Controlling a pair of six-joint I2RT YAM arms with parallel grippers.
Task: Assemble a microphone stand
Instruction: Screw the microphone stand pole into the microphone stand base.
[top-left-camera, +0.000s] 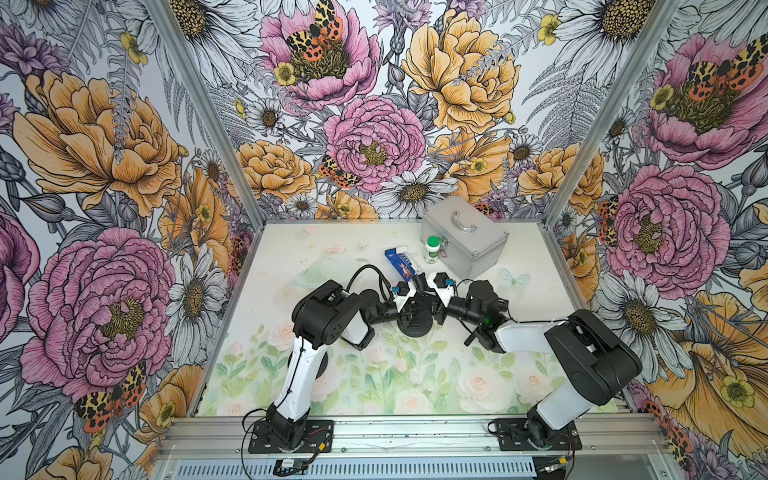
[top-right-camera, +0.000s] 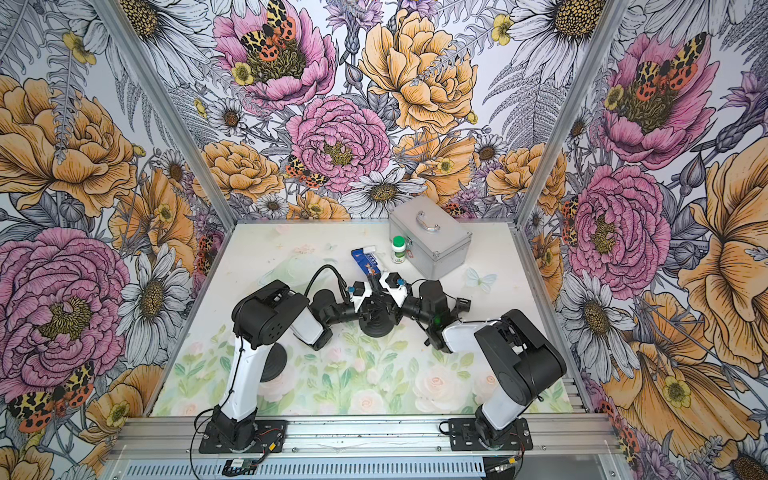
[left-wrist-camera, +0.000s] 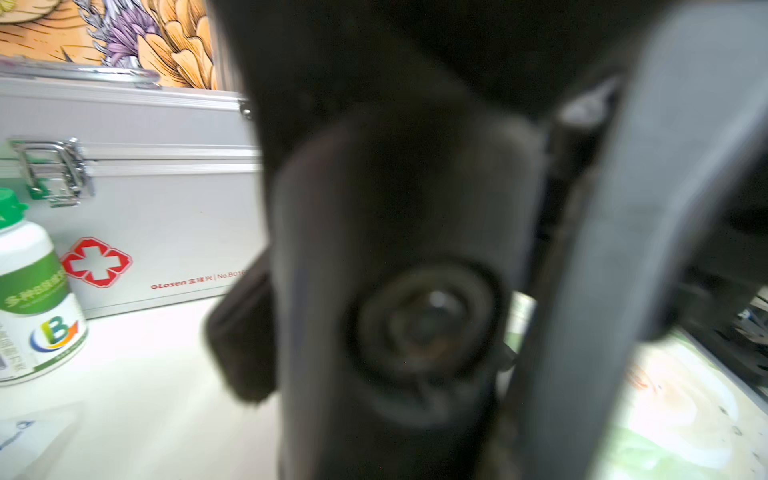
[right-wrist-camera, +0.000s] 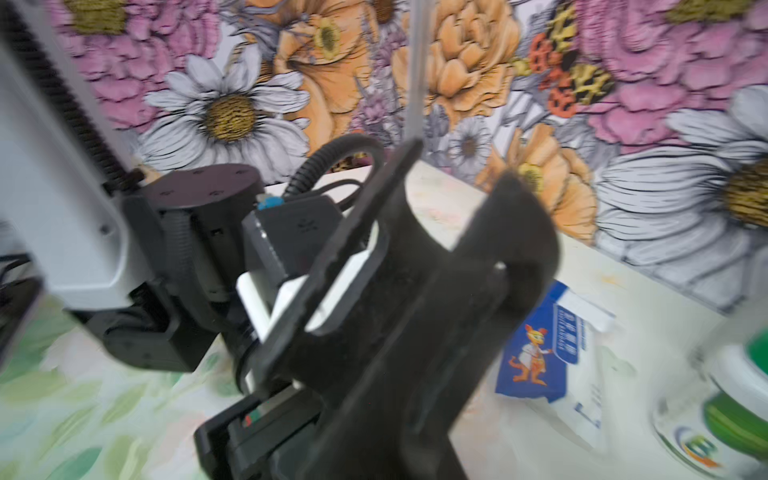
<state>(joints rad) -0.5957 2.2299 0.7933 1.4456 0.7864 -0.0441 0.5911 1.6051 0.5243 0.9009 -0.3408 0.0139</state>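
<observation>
In the middle of the bench (top-left-camera: 415, 386) the round black base (top-left-camera: 417, 328) stands flat, and both arms meet over it. The left claw (top-left-camera: 409, 300) comes in from 9 o'clock, clamped tight on the black clip (right-wrist-camera: 415, 316) above the base. The right claw (top-left-camera: 427, 286) reaches in from 3 o'clock, close to the clip; I cannot tell whether it grips or hangs loose. Beyond, at 12 o'clock, lies a blue packet (top-left-camera: 401, 266). A green-capped bottle (top-left-camera: 432, 249) stands just beside a silver case (top-left-camera: 465, 237) at 1 o'clock.

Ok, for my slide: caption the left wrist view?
Blurred black stand part fills the frame; silver first-aid case and green-capped bottle beyond.
</observation>
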